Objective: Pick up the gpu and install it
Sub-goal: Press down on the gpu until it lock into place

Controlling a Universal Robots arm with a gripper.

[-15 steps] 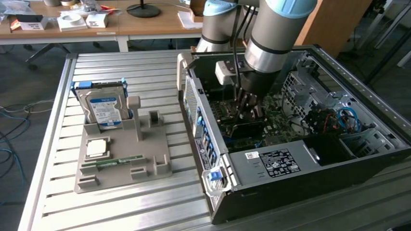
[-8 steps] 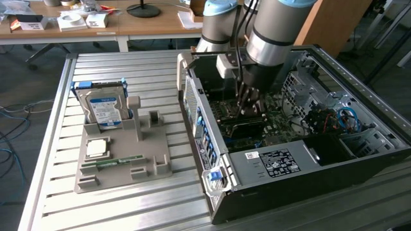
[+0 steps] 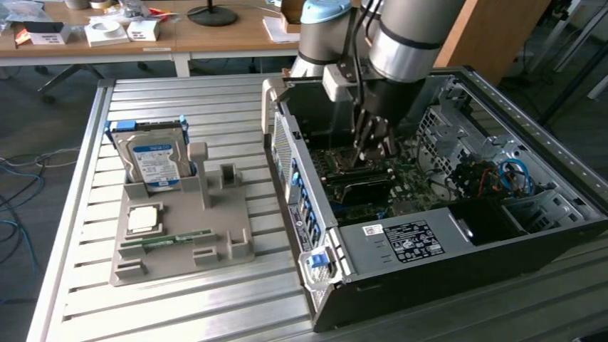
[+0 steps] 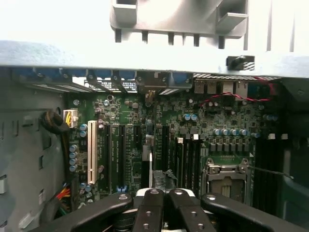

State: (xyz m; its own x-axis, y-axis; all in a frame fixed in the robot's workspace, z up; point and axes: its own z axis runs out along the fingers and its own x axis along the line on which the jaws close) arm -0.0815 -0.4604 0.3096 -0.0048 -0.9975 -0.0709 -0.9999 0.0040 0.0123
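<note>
No legible text anywhere. Hard drive (image 3: pixel 156 162) in the grey holder (image 3: pixel 181 235) carries a blue-and-white label, print too small to read. Computer case (image 3: pixel 532 214) has a black sticker (image 3: pixel 411 241) with white print plus a small white barcode-type tag (image 3: pixel 372 230) on the metal cover near the front, both unreadable. Boxes on the wooden desk (image 3: pixel 142 35) show no readable marks. Motherboard (image 4: pixel 193 125) in the wrist view has tiny white silkscreen, not decipherable.
</note>
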